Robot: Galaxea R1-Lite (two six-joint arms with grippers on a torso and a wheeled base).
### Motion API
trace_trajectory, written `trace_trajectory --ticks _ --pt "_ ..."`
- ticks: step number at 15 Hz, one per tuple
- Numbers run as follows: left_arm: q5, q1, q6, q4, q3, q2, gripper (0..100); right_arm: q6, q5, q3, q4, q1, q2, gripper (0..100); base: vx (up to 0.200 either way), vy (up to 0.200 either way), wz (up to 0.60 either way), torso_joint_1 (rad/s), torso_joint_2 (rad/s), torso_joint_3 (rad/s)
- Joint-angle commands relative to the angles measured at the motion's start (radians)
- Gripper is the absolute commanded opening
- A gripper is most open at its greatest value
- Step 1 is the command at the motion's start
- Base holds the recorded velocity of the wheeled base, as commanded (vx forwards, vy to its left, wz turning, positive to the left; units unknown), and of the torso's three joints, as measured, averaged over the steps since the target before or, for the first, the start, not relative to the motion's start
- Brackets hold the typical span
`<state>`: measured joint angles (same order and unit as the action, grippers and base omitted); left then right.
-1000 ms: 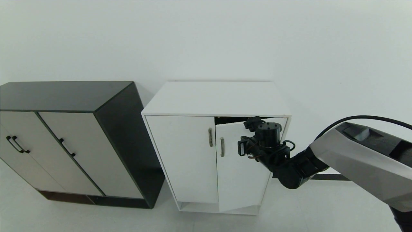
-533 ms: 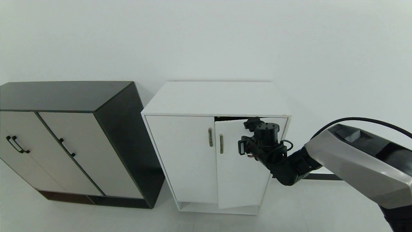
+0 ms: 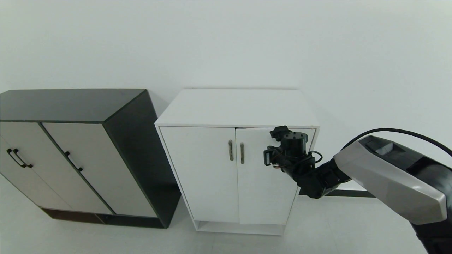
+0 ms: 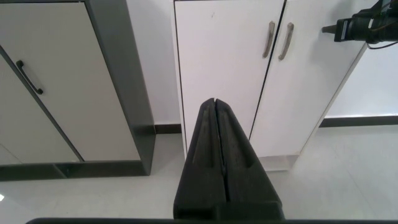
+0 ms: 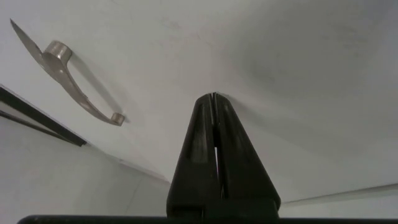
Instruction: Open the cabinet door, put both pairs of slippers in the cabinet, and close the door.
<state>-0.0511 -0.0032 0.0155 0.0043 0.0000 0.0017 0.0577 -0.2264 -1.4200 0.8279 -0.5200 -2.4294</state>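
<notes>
Right pincer (image 5: 214,98), closed and empty, touches its tips to the cabinet's (image 3: 240,106) right door (image 3: 263,194), beside the handle (image 3: 242,152). The door sits almost shut. Left pincer (image 4: 214,104), closed, hangs before the cabinet.

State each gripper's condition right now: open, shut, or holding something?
Left gripper: shut, holding nothing.
Right gripper: shut, holding nothing, tips against the cabinet door.

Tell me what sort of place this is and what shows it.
Probably a bare indoor room staged for storage tasks: a white two-door cabinet stands against a plain white wall, a black cabinet with pale doors beside it, on a pale floor.
</notes>
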Motion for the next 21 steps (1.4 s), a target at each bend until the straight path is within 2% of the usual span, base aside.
trace_trajectory --ticks 1,21 --pt "0.000 0.000 0.000 0.000 0.000 0.000 0 0.001 -0.001 0.000 0.000 0.000 -0.007 0 0.000 0.000 0.00 0.000 0.00 0.000" --pt "0.000 0.000 -0.002 0.000 0.000 0.000 0 -0.001 -0.002 -0.043 -0.007 0.015 -0.043 0 0.000 0.000 0.00 0.000 0.00 0.000"
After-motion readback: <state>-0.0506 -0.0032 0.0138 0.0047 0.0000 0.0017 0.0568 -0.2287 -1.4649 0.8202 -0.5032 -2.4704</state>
